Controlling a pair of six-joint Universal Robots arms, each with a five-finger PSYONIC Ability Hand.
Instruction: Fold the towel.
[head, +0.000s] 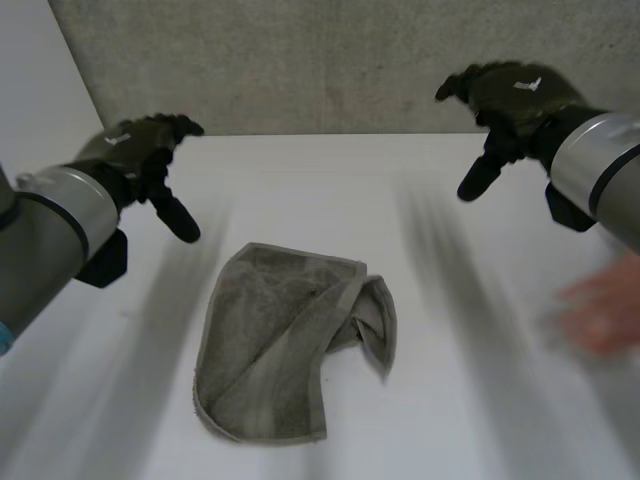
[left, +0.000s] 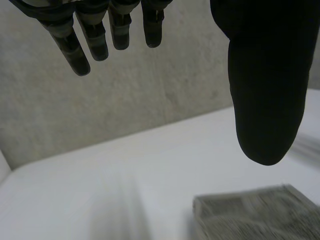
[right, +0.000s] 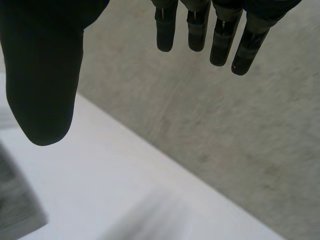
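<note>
You've got the towel (head: 290, 340) lying rumpled, one side doubled over, in the middle of the table (head: 470, 400), touching neither hand. Left hand (head: 145, 150) and right hand (head: 510, 100) hover well apart above it, fingers straight, thumbs spread wide, holding nothing. A person's hand (head: 605, 312) is at the table's right edge.

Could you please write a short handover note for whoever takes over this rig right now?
Towel: rumpled in the middle of the table, one side flopped over itself.
Left hand: open, holding nothing, raised to its left.
Right hand: open, holding nothing, raised at the far right.
A person's hand is at the right edge.
Done: no neat fold.
Left: flatten, then fold.
</note>
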